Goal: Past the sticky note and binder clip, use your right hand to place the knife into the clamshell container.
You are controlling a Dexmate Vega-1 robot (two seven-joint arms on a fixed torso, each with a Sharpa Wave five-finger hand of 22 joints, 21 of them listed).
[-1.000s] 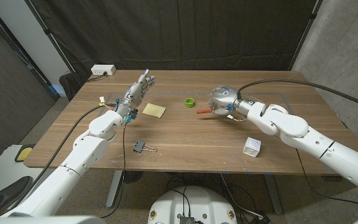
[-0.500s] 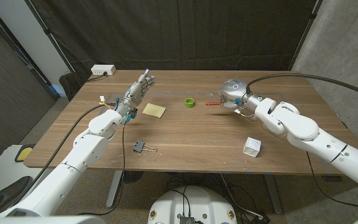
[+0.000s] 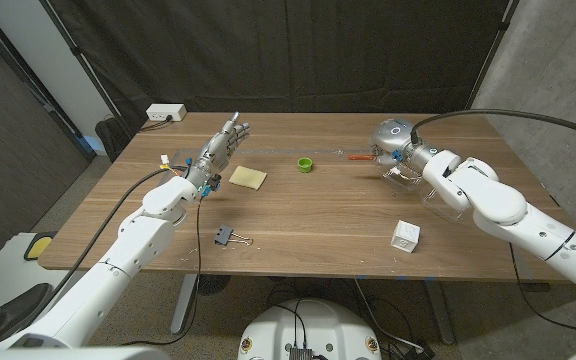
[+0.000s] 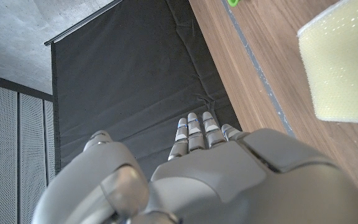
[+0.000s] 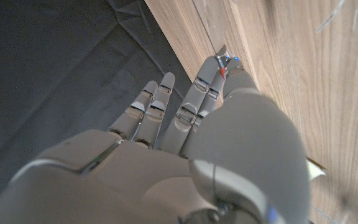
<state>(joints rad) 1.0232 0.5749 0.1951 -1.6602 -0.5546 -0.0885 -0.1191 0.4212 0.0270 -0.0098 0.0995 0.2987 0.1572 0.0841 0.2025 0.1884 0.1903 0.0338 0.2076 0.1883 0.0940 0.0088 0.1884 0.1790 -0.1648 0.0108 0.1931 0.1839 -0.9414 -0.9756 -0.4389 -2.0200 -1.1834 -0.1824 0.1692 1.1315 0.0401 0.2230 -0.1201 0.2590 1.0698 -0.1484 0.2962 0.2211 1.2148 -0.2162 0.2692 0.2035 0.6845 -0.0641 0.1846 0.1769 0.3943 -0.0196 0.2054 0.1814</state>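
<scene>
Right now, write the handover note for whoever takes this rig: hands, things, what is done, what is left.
Left hand: fingers apart, holds nothing, beside the sticky note.
Right hand: holds the knife by its orange handle over the table's far right.
Binder clip: near the front edge.
Clamshell container: clear, hard to make out, by the right forearm.
Done: knife in hand.
Left: set it into the container.

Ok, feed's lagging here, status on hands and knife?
Right hand holds knife at far table edge. Left hand open, idle by sticky note. Clamshell container by right forearm.
</scene>
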